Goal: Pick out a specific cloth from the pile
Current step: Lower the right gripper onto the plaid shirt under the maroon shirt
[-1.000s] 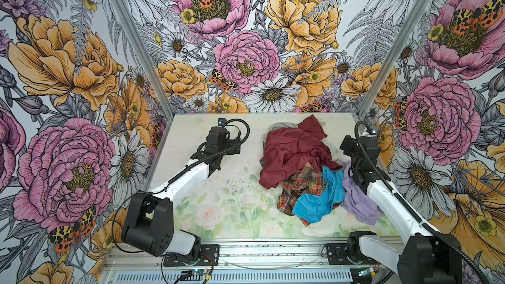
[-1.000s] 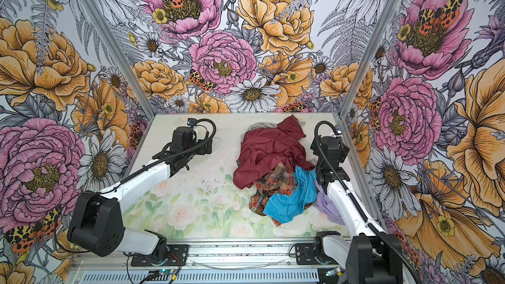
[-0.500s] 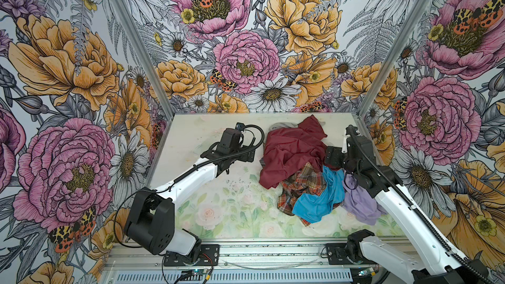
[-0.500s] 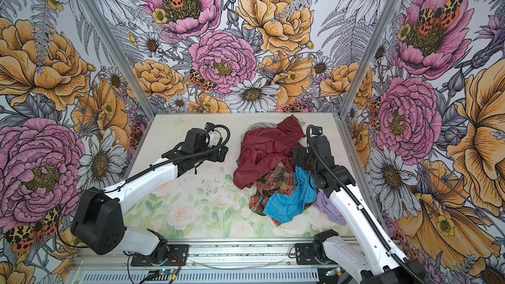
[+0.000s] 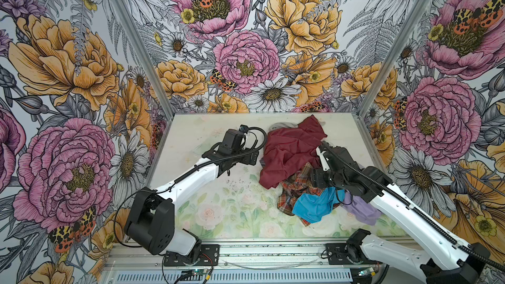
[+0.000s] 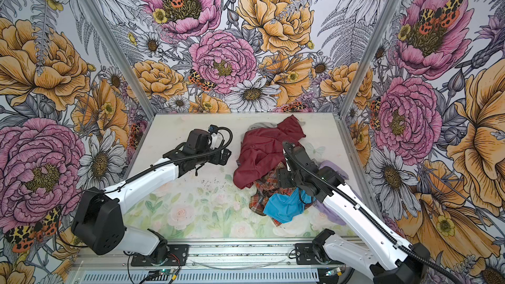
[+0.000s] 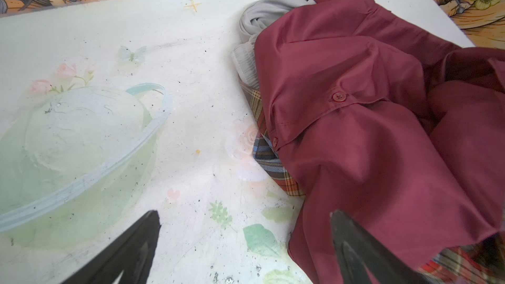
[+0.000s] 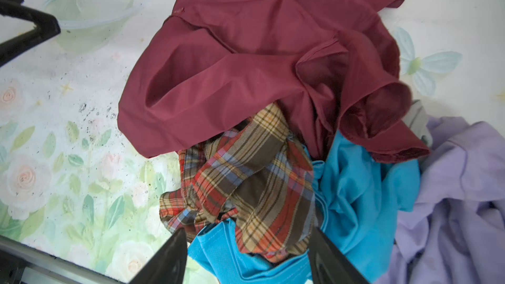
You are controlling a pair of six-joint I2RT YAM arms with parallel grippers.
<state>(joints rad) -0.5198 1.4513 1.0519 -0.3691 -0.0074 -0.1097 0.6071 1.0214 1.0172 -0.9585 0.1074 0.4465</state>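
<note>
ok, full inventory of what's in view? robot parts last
pile: 1, mixed colours, right half of the table
plaid shirt: 1, brown with red, orange and blue checks, near side of pile, partly under maroon and blue
maroon garment: 1, maroon, on top, far side of pile
blue garment: 1, bright blue, near edge of pile, partly over plaid shirt
lavender garment: 1, lavender, right edge of pile
grey garment: 1, grey, far edge, poking out from under maroon
table: 1, pale floral print, under everything
walls: 3, bold floral print, around the table
left gripper: 1, black, open, at the pile's left edge
right gripper: 1, black, open, above the plaid and blue cloth
</note>
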